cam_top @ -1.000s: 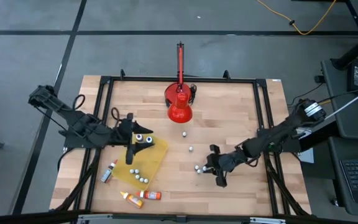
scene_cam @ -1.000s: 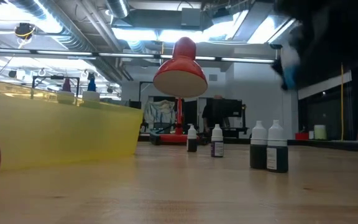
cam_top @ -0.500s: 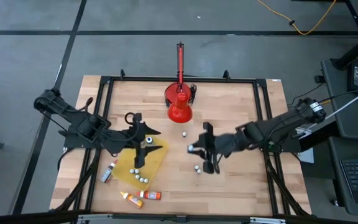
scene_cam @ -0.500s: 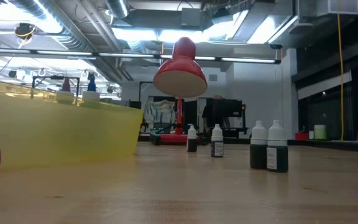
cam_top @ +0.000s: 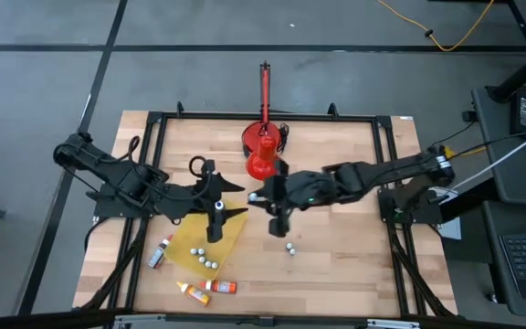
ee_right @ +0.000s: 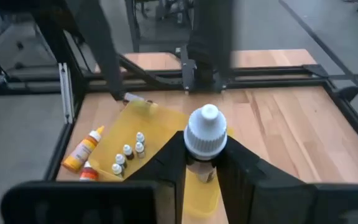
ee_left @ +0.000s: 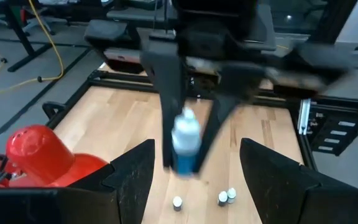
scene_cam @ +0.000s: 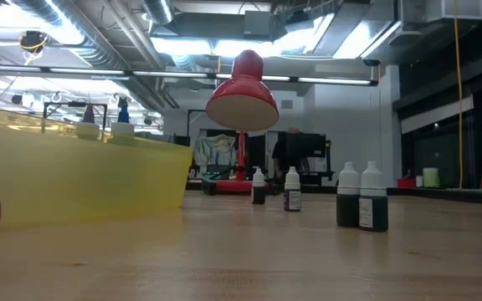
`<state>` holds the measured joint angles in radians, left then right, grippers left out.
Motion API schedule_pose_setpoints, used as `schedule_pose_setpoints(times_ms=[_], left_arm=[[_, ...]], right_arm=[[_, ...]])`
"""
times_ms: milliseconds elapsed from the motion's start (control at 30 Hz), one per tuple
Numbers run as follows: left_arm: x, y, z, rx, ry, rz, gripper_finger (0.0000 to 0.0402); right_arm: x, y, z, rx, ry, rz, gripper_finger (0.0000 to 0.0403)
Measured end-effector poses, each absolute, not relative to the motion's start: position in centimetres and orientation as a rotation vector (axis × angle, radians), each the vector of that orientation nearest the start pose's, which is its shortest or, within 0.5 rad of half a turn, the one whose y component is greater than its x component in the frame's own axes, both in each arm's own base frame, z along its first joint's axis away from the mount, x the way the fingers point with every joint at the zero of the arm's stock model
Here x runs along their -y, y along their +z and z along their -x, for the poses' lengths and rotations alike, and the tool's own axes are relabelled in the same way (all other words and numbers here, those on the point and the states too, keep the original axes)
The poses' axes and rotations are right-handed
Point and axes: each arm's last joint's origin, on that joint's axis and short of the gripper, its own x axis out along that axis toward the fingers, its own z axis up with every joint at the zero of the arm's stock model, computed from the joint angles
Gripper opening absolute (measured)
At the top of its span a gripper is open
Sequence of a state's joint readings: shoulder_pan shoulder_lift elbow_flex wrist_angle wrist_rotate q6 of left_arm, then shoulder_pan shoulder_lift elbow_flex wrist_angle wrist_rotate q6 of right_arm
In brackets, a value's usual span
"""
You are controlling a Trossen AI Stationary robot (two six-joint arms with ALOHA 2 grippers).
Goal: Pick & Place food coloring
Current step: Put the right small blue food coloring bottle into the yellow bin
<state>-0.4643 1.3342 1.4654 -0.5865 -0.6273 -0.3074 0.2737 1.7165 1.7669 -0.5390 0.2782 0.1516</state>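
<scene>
My right end effector [cam_top: 277, 196] is clenched on a food coloring bottle [ee_right: 204, 140], cap upward, carried high above the table toward my left end effector for a handover. My left end effector [cam_top: 215, 203] waits unclenched, empty, above the yellow tray.
</scene>
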Motion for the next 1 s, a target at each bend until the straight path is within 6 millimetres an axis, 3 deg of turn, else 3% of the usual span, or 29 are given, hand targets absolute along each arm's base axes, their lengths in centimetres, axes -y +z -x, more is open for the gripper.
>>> schedule_pose_setpoints(times_ms=[267, 633, 1000], left_arm=[[10.8, 41.1, -25.4, -0.367, 0.197, 0.096, 0.023], [10.8, 40.8, -25.2, -0.393, 0.213, 0.125, 0.0226], [10.8, 40.8, -25.2, -0.404, 0.187, 0.145, 0.0117]], right_arm=[[-10.4, 39.4, -40.4, -0.483, 0.005, 0.037, 0.0076], [-10.4, 39.4, -40.4, -0.51, 0.002, 0.043, 0.0077], [-10.4, 39.4, -40.3, -0.514, 0.009, 0.066, 0.0076]])
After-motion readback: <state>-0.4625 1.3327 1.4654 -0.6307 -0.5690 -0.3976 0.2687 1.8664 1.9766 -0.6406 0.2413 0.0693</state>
